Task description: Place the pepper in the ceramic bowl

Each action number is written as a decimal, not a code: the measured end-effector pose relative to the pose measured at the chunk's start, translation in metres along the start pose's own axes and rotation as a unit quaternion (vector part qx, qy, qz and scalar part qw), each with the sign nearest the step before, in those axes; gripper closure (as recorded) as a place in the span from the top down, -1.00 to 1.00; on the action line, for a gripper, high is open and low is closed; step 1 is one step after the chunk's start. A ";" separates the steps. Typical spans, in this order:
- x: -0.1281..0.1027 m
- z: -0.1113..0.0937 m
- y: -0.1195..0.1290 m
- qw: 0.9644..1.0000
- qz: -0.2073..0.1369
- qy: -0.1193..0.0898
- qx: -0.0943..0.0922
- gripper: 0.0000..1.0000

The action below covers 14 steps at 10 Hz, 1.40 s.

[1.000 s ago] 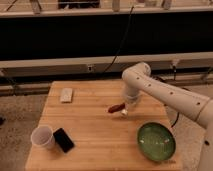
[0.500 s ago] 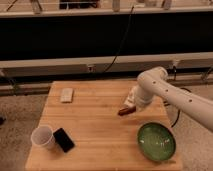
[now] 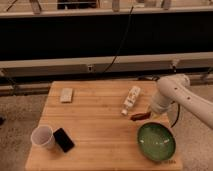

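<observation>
Hanging near the counter's right edge, the gripper (image 3: pixel 148 113) seems pinched on one end of the pepper (image 3: pixel 138 117), which juts out just short of the ceramic bowl (image 3: pixel 157 143) in the front right corner. Releasing here would likely drop it onto the wood. Such an end grip could also let it swivel or slip, with the white bottle (image 3: pixel 131 98) close behind.

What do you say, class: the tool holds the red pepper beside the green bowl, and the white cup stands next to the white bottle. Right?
Not quite. The camera view shows the white cup next to the black phone, far from the white bottle. The rest stands: the tool holds the red pepper beside the green bowl.
</observation>
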 end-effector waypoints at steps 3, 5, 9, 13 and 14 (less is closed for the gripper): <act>0.008 0.011 0.010 1.000 0.002 -0.007 -0.009 -1.00; 0.003 0.014 0.015 1.000 0.005 -0.008 -0.011 -1.00; 0.010 0.012 0.021 1.000 0.015 -0.010 -0.010 -0.74; 0.012 0.012 0.026 1.000 0.023 -0.012 -0.011 -0.26; 0.013 0.012 0.028 1.000 0.025 -0.013 -0.012 -0.18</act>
